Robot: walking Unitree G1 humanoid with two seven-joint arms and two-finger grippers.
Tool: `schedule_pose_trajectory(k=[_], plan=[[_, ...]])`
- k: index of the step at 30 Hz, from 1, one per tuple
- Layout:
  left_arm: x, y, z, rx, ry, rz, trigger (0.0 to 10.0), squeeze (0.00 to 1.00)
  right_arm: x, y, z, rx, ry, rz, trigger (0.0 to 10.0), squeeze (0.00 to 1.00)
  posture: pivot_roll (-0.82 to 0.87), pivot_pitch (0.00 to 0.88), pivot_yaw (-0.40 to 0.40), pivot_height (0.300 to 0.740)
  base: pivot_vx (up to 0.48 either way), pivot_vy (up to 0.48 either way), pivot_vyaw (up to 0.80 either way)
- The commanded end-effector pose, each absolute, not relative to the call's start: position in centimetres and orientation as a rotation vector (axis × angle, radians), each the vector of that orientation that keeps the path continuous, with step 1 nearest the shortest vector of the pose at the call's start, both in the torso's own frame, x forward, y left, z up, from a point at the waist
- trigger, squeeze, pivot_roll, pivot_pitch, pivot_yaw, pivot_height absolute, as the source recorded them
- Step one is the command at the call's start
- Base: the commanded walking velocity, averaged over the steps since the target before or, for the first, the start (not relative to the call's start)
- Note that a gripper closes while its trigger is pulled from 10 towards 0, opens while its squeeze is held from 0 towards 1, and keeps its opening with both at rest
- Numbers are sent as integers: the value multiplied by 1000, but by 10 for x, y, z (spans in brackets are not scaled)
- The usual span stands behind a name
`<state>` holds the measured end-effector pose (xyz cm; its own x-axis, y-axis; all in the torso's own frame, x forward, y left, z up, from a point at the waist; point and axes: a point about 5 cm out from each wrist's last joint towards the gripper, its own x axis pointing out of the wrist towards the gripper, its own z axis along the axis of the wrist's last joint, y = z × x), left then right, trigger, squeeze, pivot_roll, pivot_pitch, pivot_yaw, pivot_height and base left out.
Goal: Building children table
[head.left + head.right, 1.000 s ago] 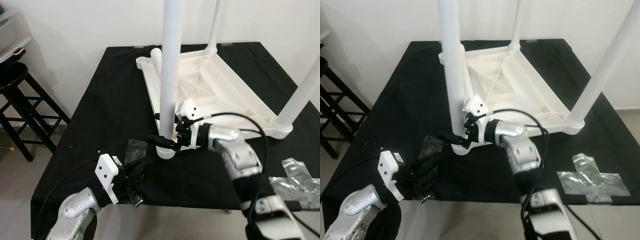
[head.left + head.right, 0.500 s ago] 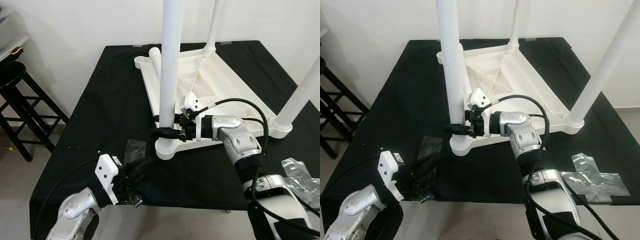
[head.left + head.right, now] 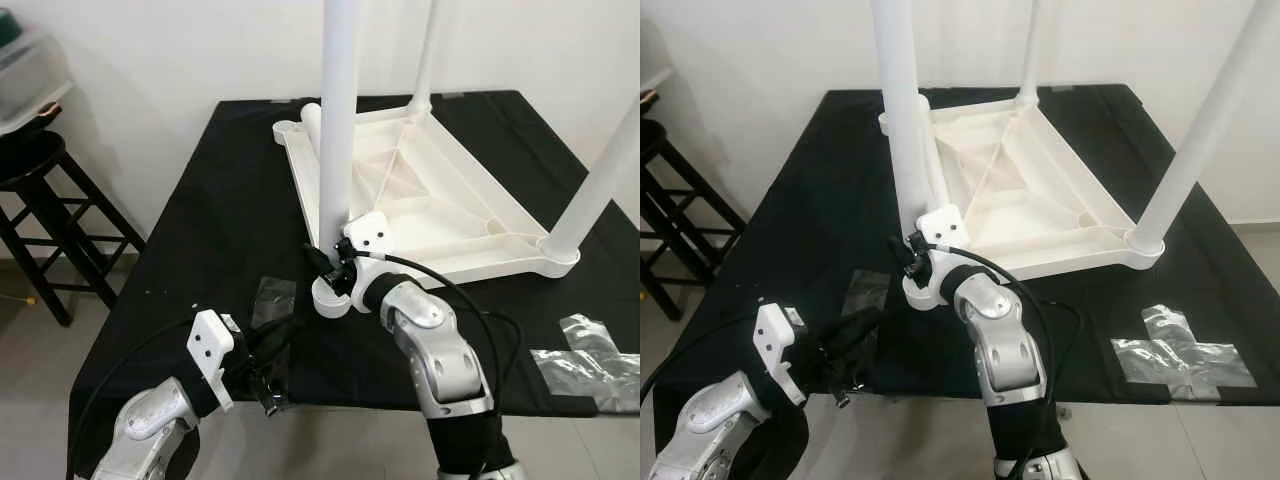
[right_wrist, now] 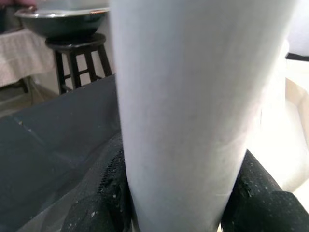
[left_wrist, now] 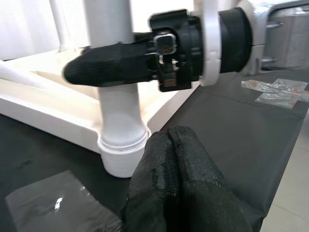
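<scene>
On a black-covered surface [image 3: 210,230] lies an upturned white children's table top [image 3: 430,190], underside up, with white tubular legs rising from its corner sockets. No brand, label or lettering can be read on any part.

The right hand [image 3: 330,262] is clamped around the near-corner leg [image 3: 335,130] low down, just above its round socket [image 3: 333,297]; in the right wrist view the white tube sits between the two black fingers [image 4: 99,203], one pressed on each side. The right arm comes up from the near edge of the surface, its silver forearm bent sharply at the elbow so the wrist points inward and leftward at the leg, with a black cable looping out beside it.

The left hand [image 3: 262,385] hangs at the near edge of the surface, left of and apart from the socket, its fingers pressed together with nothing between them, as the left wrist view shows [image 5: 174,183]. Its silver forearm reaches up from the lower left, bearing a white bracket at the wrist.

A far leg [image 3: 425,55] stands at the back corner and another leg [image 3: 600,180] at the right corner. Crinkled clear wrapping lies flat just beside the left hand [image 3: 272,298] and on the surface's right edge [image 3: 590,355]. A dark wooden stool [image 3: 45,210] stands on the floor at left.
</scene>
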<state>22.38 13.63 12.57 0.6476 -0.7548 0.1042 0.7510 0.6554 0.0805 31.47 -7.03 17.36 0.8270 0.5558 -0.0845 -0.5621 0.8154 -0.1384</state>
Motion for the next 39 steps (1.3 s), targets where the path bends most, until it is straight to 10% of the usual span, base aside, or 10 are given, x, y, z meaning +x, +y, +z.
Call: schedule_pose_trajectory(k=[1, 2, 5, 6, 8, 16, 17, 28, 29, 39], plan=[[224, 139, 124, 41, -131, -850, 0, 0, 320, -78, 155, -214, 137, 556, 0, 0, 9, 99, 18, 740, 0, 0, 0], [224, 139, 124, 41, -133, -845, 0, 0, 320, -77, 156, -210, 142, 541, 10000, 0, 9, 99, 18, 740, 0, 0, 0], [224, 139, 124, 40, -136, -839, 0, 0, 322, -75, 161, -206, 150, 562, 10000, 153, 9, 97, 20, 740, 0, 0, 0], [224, 139, 124, 40, -136, -840, 0, 0, 322, -75, 164, -211, 151, 585, 10000, 627, 9, 97, 20, 740, 0, 0, 0], [224, 138, 125, 39, -135, -848, 0, 0, 327, -76, 169, -249, 148, 673, 10000, 1000, 8, 99, 21, 740, 0, 0, 0], [224, 137, 125, 37, -137, -851, 0, 0, 337, -74, 188, -257, 63, 881, 10000, 1000, 10, 99, 18, 740, 0, 0, 0], [224, 136, 125, 37, -138, -849, 0, 0, 339, -74, 194, -262, 30, 951, 10000, 0, 13, 100, 17, 740, 0, 0, 0], [224, 135, 126, 38, -139, -852, 0, 0, 345, -78, 208, -271, 29, 1374, 10000, 0, 24, 98, 18, 740, 0, 0, 0], [224, 136, 126, 39, -139, -851, 0, 0, 347, -78, 206, -246, 48, 1390, 0, 0, 27, 99, 18, 740, 0, 0, 0], [223, 136, 126, 40, -136, -851, 0, 0, 361, -78, 188, -243, 76, 1189, 0, 0, 25, 97, 14, 740, 0, 0, 0]])
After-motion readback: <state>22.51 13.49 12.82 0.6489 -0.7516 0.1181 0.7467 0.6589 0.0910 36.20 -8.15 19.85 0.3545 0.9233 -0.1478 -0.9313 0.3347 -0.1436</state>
